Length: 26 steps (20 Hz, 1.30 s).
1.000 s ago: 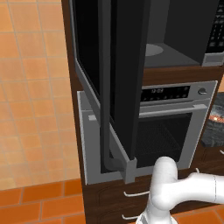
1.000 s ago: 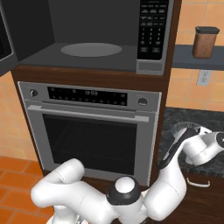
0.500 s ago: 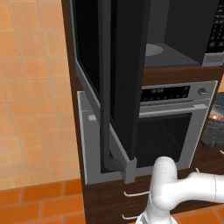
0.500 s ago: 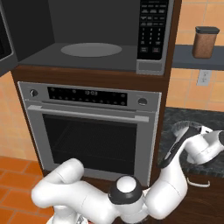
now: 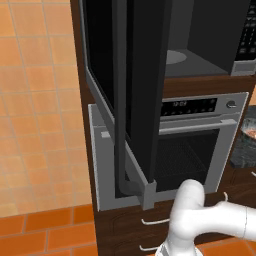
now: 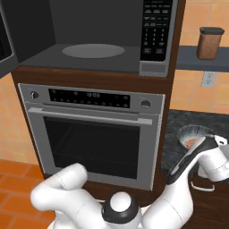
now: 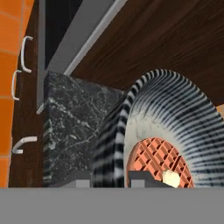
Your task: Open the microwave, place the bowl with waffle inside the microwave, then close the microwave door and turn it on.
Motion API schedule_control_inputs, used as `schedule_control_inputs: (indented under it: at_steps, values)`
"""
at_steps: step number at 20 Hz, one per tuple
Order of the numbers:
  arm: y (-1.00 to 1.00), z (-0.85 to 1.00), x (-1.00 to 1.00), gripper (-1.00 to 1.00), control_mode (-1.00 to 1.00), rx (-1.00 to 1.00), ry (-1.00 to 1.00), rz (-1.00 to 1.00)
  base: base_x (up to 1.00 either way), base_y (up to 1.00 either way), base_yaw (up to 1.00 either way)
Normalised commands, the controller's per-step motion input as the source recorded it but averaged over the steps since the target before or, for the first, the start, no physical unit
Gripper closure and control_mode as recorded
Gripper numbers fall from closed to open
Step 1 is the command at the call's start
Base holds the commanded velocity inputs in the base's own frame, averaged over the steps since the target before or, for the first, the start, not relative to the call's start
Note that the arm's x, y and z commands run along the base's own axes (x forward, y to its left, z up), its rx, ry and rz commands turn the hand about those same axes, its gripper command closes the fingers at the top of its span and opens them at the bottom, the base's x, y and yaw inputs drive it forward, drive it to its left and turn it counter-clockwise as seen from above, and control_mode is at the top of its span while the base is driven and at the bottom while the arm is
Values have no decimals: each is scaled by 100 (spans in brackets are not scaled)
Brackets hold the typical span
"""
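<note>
Microwave (image 6: pixel 98 40) stands with its grey cavity exposed above the steel oven (image 6: pixel 94 134), and the microwave door (image 5: pixel 135 95) hangs swung wide to the left of that oven, so the opening step looks done. Bowl (image 7: pixel 170 131), striped black and white and carrying the waffle (image 7: pixel 157 162), is held just above the dark marble counter (image 7: pixel 74 118) to the right of the oven and well below the cavity. Gripper (image 6: pixel 190 150) is at the bowl, its jaws closed on the near rim, one tip either side of the wall. Risk: a one-sided rim pinch may let the bowl tilt further on lifting and spill the waffle; the rise to the cavity passes the oven's right edge and the button panel (image 6: pixel 155 33), where the bowl could knock. Against the earlier frames, the jaws have narrowed from wide to clamped; oven and door are unmoved, but the bowl has tipped in the grip.
</note>
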Motion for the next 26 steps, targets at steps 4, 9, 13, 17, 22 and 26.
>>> schedule_control_inputs:
  at_steps: [4,9,13,17,22,26]
  values:
    - [0,38,-100,100,-100,-1,-8,0,0,0,0]
    - [10,64,-88,100,-100,-4,-13,0,0,0,0]
    - [51,78,-42,100,-100,-10,-6,0,0,0,0]
    - [60,60,-49,100,-100,-16,0,0,0,0,0]
    - [29,50,-70,100,-100,-14,0,-3,0,0,0]
    - [18,49,-77,100,-100,-2,0,-2,0,0,0]
